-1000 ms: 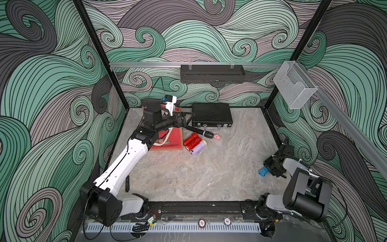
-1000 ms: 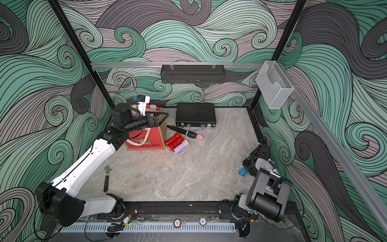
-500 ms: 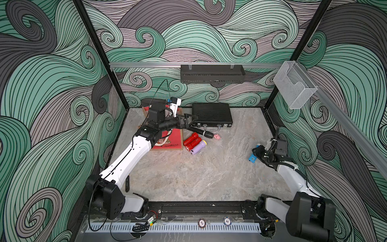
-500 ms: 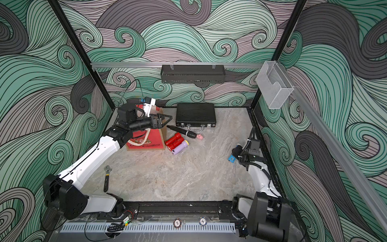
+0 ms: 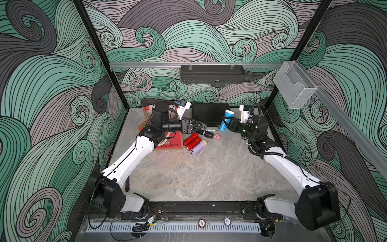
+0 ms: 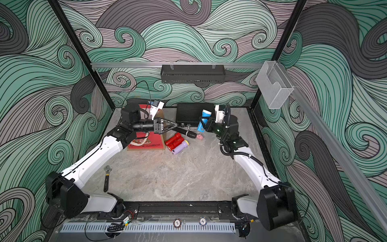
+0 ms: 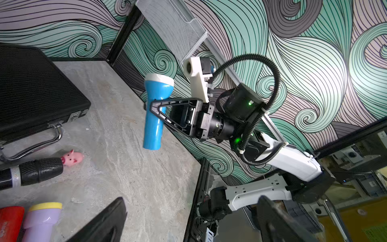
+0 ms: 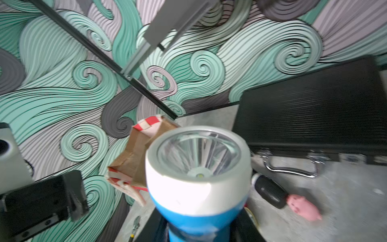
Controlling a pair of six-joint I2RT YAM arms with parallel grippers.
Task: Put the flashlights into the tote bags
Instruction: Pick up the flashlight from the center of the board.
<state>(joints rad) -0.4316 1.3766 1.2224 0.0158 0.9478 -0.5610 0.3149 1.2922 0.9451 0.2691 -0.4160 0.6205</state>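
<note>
My right gripper (image 5: 224,124) is shut on a blue flashlight (image 5: 227,117) with a white head, held in the air in front of the black case. The left wrist view shows that flashlight (image 7: 156,117) upright between the black fingers (image 7: 159,104). In the right wrist view its lens (image 8: 199,155) fills the middle. Two red flashlights (image 5: 191,140) and a lilac one (image 5: 199,147) lie together on the table. The tote bag (image 5: 169,143), red front and brown sides, sits at the back left, partly hidden by my left arm. My left gripper (image 5: 204,125) is open and holds nothing, just right of the bag.
A flat black ribbed case (image 5: 209,113) lies against the back wall. A black stick (image 5: 206,133) and a pink pig figure (image 5: 217,136) lie in front of it. A wrench (image 6: 106,178) lies near the left arm's base. A wire basket (image 5: 293,86) hangs on the right wall.
My right arm has swung from the front right up to the back middle, carrying the blue flashlight. My left gripper has reached rightward past the bag and stays open.
</note>
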